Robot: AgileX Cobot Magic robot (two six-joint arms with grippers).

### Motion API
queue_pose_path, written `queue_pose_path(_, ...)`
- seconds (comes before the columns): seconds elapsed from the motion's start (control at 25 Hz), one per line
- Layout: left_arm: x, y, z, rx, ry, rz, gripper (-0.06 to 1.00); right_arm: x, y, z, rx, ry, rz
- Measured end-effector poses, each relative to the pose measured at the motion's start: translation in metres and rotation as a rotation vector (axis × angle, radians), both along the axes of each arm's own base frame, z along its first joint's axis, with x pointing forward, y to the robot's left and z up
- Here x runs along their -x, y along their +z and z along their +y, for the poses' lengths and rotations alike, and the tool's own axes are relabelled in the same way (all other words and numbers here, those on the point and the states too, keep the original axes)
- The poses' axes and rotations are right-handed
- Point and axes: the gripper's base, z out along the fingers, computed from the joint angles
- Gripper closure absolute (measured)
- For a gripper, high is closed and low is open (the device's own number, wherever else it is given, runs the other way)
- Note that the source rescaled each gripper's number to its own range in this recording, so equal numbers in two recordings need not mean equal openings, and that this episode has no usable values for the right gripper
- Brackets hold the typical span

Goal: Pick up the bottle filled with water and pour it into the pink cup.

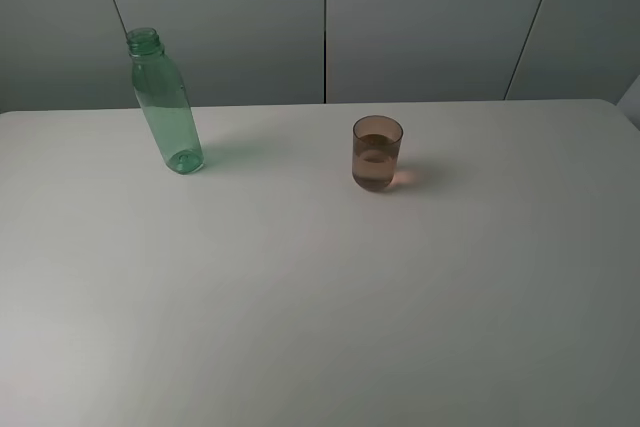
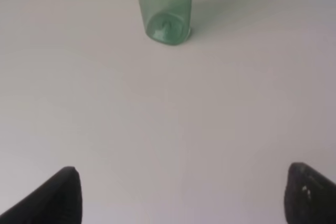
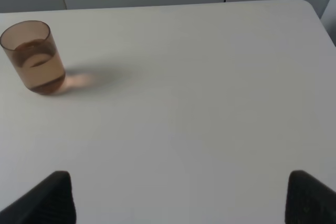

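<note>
The green transparent bottle (image 1: 165, 105) stands upright and uncapped at the back left of the white table (image 1: 300, 327); its base (image 2: 167, 24) shows in the left wrist view. The pink cup (image 1: 377, 154) stands near the table's middle back, with liquid up to about half its height; it also shows in the right wrist view (image 3: 34, 57). My left gripper (image 2: 181, 195) is open, its dark fingertips (image 2: 58, 198) wide apart and well short of the bottle. My right gripper (image 3: 181, 198) is open too, far from the cup. Neither gripper shows in the exterior high view.
Grey wall panels (image 1: 420, 17) rise behind the table's far edge. The table's rounded far right corner (image 3: 307, 6) shows in the right wrist view.
</note>
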Motion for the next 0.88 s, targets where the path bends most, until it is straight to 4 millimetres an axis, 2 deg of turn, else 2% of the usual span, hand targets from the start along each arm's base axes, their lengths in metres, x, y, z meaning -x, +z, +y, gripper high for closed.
queue_pose_path(0.12, 0.03, -0.006, 0.007, -0.009, -0.001, -0.015, -0.01, 0.0, 0.0, 0.0, 0.0, 0.0, 0.0)
queue_pose_path(0.24, 0.052, -0.007, 0.012, -0.009, 0.006, -0.018, -0.01, 0.0, 0.0, 0.0, 0.0, 0.0, 0.0)
queue_pose_path(0.36, 0.068, -0.009, 0.015, 0.012, 0.024, -0.044, -0.01, 0.0, 0.0, 0.0, 0.0, 0.0, 0.0)
queue_pose_path(0.64, 0.107, -0.031, 0.023, 0.036, 0.03, -0.142, -0.01, 0.0, 0.0, 0.0, 0.0, 0.0, 0.0)
queue_pose_path(0.88, 0.132, -0.034, 0.032, 0.066, 0.074, -0.284, -0.01, 0.0, 0.0, 0.0, 0.0, 0.0, 0.0)
